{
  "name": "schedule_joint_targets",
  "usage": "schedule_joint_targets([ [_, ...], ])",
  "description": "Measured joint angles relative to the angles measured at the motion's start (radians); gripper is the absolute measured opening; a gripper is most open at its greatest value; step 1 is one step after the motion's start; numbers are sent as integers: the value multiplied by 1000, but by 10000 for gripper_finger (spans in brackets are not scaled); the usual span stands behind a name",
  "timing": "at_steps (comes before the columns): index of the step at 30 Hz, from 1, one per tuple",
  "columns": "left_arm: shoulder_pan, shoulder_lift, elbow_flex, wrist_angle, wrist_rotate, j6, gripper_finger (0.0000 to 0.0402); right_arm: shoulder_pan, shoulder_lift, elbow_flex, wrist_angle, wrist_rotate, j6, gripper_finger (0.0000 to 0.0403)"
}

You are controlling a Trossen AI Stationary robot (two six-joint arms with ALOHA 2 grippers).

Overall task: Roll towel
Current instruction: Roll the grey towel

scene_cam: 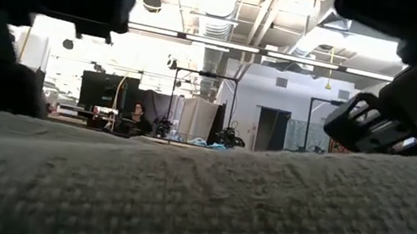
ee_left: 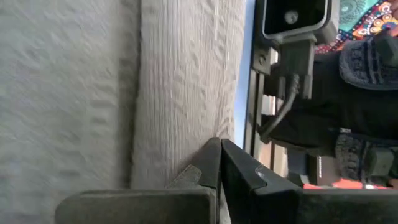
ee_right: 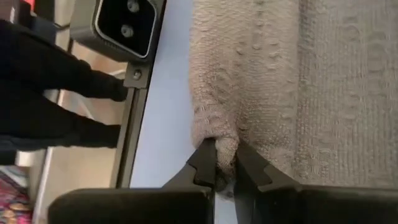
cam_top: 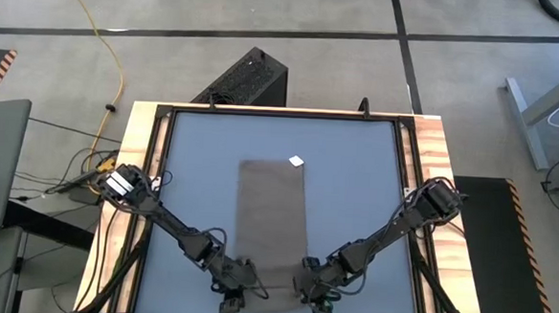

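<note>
Here the desk (cam_top: 193, 162) carries the towel (cam_top: 272, 214), lying flat as a long strip down the middle, white tag (cam_top: 296, 161) at its far end. My right gripper (ee_right: 225, 163) pinches the near edge's corner; my left gripper (ee_left: 220, 163) sits pressed together at the other near corner.

Surface: a table (cam_top: 192, 171) with a pale blue-grey top, a dark frame around it and light wooden borders outside the frame.
On it: the towel (cam_top: 270, 218), taupe, lying flat as one long strip.
Towel's place: on the middle of the table top, running from near the centre down to the near edge, bare blue on both long sides.
Tag: a small white tag (cam_top: 296, 161) at the towel's far corner.
</note>
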Motion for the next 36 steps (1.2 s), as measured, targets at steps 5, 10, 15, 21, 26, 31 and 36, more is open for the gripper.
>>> schedule_joint_targets([
  [5, -36, 0, 0, 1, -8, -8, 0, 4, -2, -84, 160, -19, 127, 41],
  [10, -82, -20, -2, 69, -247, 108, 0, 22, 0, -251, 528, 3, 304, 41],
  [15, -116, -89, 0, 20, -419, 233, 0, 22, 2, -316, 681, 25, 359, 41],
  [21, -153, -159, 0, -33, -426, 309, 0, 21, 2, -315, 684, 36, 367, 41],
  [26, -215, -191, 28, -203, -479, 344, 0, 21, 2, -315, 691, 40, 385, 41],
  [31, -282, -206, 189, -499, -608, 493, 0, 20, 2, -315, 696, 45, 417, 46],
  [36, -289, -199, 246, -578, -630, 784, 1, 19, 2, -315, 702, 50, 423, 46],
])
